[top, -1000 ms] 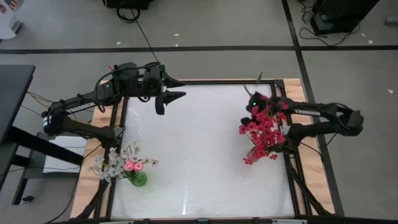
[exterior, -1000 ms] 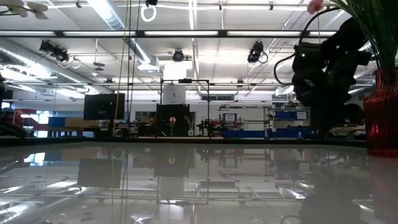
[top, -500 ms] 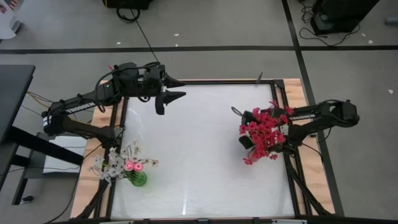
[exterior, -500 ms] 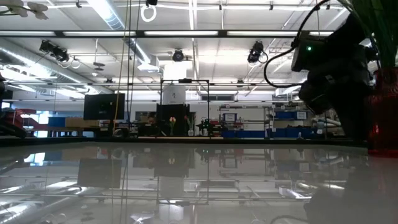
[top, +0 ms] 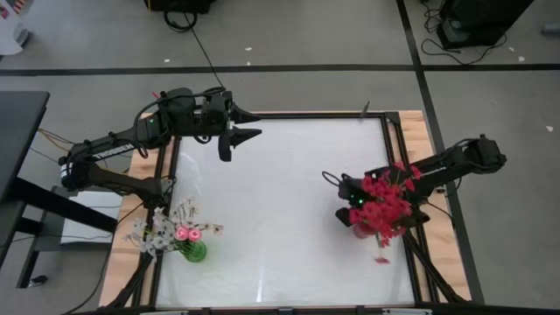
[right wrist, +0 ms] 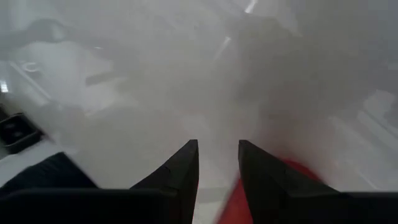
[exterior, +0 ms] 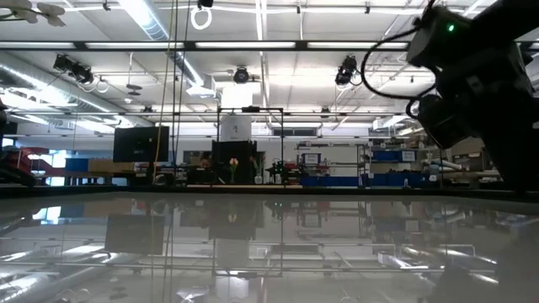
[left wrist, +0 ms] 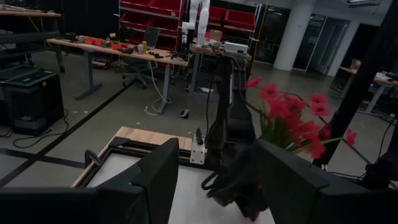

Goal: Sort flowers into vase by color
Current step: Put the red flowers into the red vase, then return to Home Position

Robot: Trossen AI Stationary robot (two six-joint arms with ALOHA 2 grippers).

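Observation:
The red blossom sprays [top: 385, 208] stand in a bunch at the table's right side, and the left wrist view shows the red sprays [left wrist: 289, 115] far off. My right gripper [top: 348, 203] points down at the table just left of them, open by a narrow gap [right wrist: 217, 165], with nothing between its fingers. Something red [right wrist: 264, 186] shows behind one finger. A green vase [top: 194, 253] at the near left corner holds pink rosebuds [top: 183, 234] and pale white sprigs [top: 159, 229]. My left gripper [top: 236, 140] hangs open at the far left.
The right arm's wrist [top: 411, 179] lies across the red blossoms, and its dark bulk fills the right of the low view [exterior: 476, 76]. A red blossom hangs out from the bunch on its stem. Bare white tabletop [top: 280, 210] spreads between the two bunches.
My right gripper has moved toward the table's near edge, turning until it points at the table left of the red bunch. The red blossoms have shifted toward the near edge with it. A red blossom now sticks out from the bunch on its stem.

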